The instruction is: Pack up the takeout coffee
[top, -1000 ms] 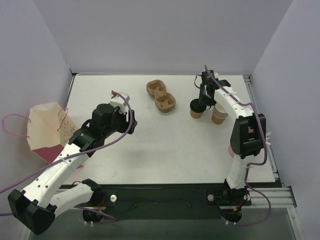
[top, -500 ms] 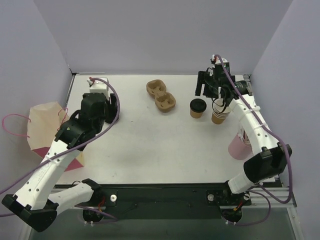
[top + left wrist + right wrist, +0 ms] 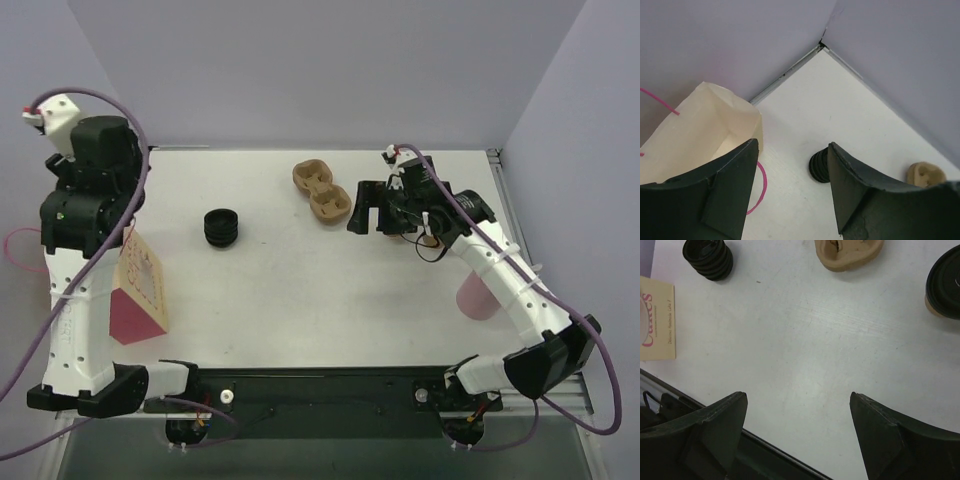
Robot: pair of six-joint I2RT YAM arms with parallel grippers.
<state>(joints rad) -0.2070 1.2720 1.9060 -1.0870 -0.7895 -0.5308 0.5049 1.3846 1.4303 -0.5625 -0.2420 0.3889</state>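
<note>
1. Left gripper (image 3: pixel 792 150) is spread wide, nothing in it, up near the paper bag (image 3: pixel 715 120)
2. Right gripper (image 3: pixel 797 400) is wide apart too, empty
3. Coffee cup (image 3: pixel 946 285) sits on the table (image 3: pixel 815 340), near the cup carrier (image 3: pixel 847 252)

Bright even light, soft faint shadows, no glare, sharp focus

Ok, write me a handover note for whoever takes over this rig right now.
Left end effector: open, empty, raised high near the cream paper bag with pink handles.
Right end effector: open, empty, above the white table.
Small brown kraft-paper cup with black plastic lid: standing on the table near the right end effector, apart from the tan moulded-pulp two-well carrier, whose wells look empty.
Done: cup lidded. Left: seat it in a carrier well, then probably bag it.
</note>
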